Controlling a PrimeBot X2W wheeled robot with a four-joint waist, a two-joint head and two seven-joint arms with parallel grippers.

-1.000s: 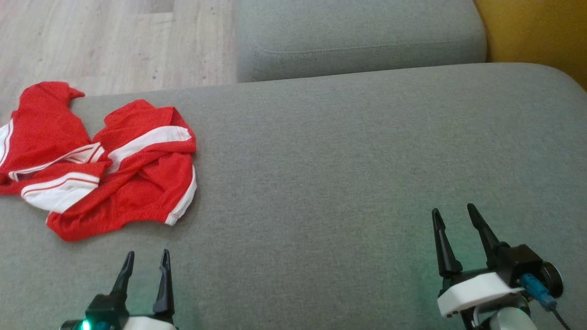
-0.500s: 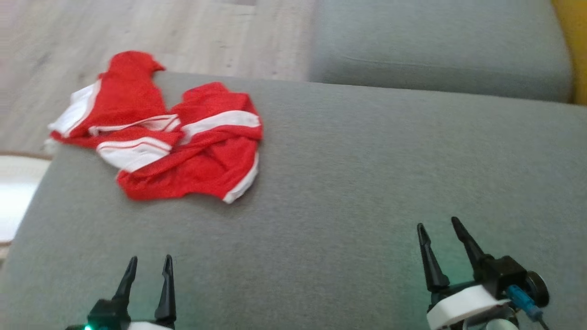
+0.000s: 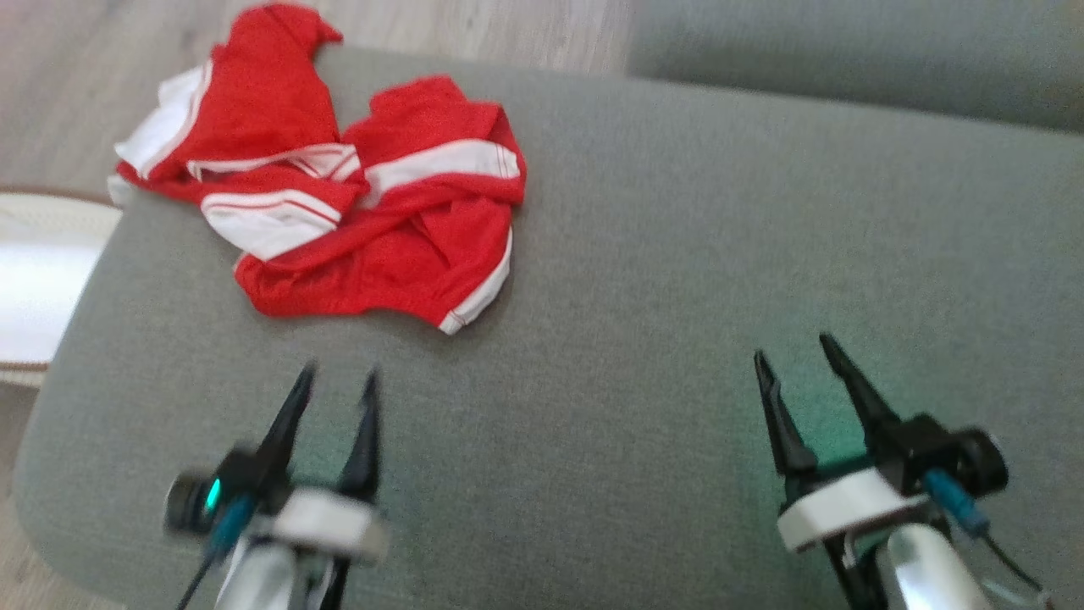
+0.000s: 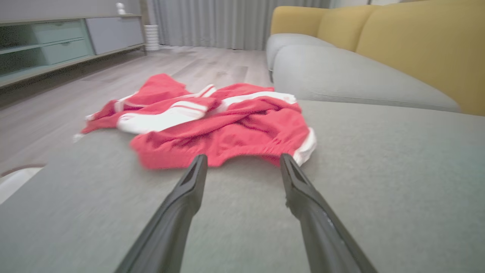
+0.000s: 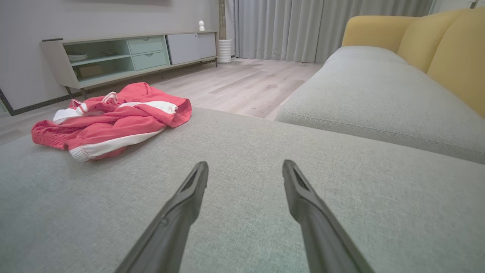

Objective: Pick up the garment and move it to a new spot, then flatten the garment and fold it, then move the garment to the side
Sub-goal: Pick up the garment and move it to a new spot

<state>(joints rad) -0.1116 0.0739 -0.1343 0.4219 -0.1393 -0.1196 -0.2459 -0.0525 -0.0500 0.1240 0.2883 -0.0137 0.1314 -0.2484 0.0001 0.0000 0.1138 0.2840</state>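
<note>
On grey cushion (image 3: 677, 254), crumpled garment (image 3: 339, 195) just ahead of left gripper (image 3: 340, 369), jaws wide and empty, well aside from right gripper (image 3: 789, 346), likewise wide: pickup step in hand, next calling for forward reach and closing on cloth.
</note>
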